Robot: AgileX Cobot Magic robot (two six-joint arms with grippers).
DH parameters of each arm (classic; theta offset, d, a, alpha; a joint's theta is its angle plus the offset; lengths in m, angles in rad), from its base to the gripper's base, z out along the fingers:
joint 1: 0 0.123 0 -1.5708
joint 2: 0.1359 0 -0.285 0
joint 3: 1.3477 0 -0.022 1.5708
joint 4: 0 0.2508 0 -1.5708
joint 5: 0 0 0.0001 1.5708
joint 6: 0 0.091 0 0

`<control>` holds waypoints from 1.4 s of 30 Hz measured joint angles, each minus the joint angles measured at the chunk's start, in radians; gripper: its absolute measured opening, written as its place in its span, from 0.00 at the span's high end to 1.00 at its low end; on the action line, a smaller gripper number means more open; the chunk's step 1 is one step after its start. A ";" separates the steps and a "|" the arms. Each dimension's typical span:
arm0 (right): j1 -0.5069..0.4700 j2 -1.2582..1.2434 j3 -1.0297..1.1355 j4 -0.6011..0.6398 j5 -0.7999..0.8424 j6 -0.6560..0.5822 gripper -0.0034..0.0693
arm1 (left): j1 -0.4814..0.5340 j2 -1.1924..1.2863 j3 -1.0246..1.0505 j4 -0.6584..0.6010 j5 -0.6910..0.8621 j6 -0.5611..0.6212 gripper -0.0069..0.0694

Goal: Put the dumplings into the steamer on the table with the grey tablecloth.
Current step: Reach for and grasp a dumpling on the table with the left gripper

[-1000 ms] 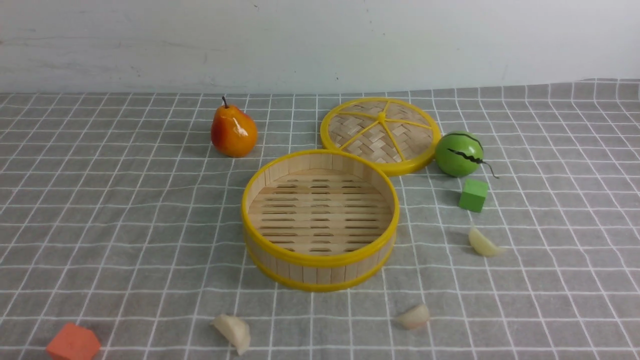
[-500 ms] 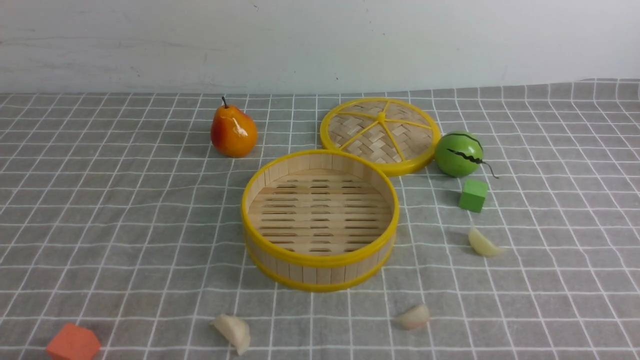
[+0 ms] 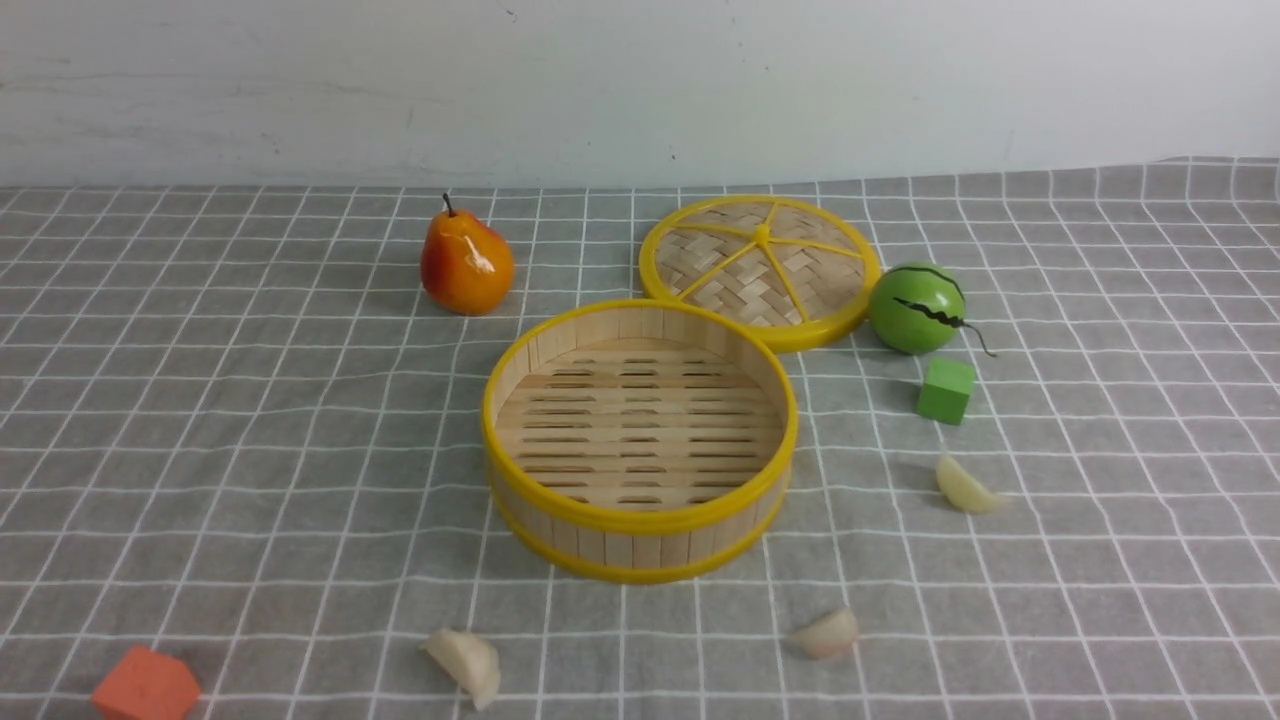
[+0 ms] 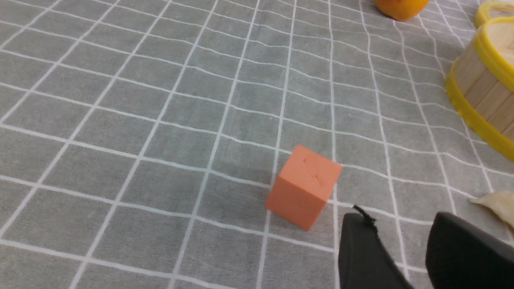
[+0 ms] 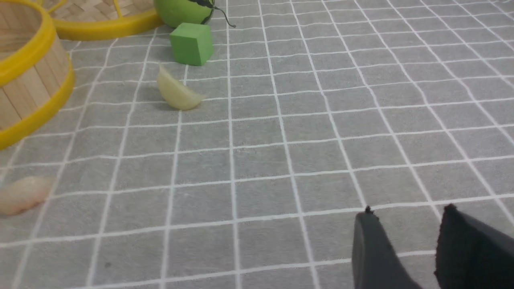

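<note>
The steamer (image 3: 640, 512) stands empty in the middle of the grey tablecloth (image 3: 230, 420). Three dumplings lie on the cloth: one near the front left (image 3: 465, 662), one near the front right (image 3: 826, 633), one to the steamer's right (image 3: 966, 487). In the left wrist view my left gripper (image 4: 401, 218) is open over bare cloth, with a dumpling (image 4: 497, 202) just beside it and the steamer (image 4: 482, 92) further off. In the right wrist view my right gripper (image 5: 407, 212) is open and empty, well short of two dumplings (image 5: 176, 94) (image 5: 22, 194). Neither gripper appears in the front view.
A woven yellow-rimmed lid (image 3: 760, 268) lies behind the steamer, with a green melon toy (image 3: 917, 308) and a green cube (image 3: 946, 390) to its right. A pear (image 3: 466, 262) stands at the back left. An orange cube (image 3: 145, 686) sits at the front left, close to my left gripper.
</note>
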 joint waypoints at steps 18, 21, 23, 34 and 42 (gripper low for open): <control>0.000 0.000 0.008 0.821 -0.033 0.220 0.62 | 0.000 0.000 0.000 -0.970 -0.090 -0.375 0.60; 0.000 0.000 -0.018 0.816 -0.012 0.112 0.62 | 0.000 0.000 -0.051 -0.962 -0.044 -0.240 0.60; 0.000 0.002 -0.063 0.810 0.004 0.033 0.62 | 0.000 0.000 -0.126 -0.937 -0.012 -0.083 0.60; 0.024 0.506 -0.594 0.506 0.189 -0.461 0.98 | 0.000 0.502 -0.611 -0.439 0.401 0.212 0.93; 0.254 0.894 -0.887 0.302 0.587 -0.431 0.98 | -0.123 0.903 -0.876 -0.179 0.631 0.205 0.93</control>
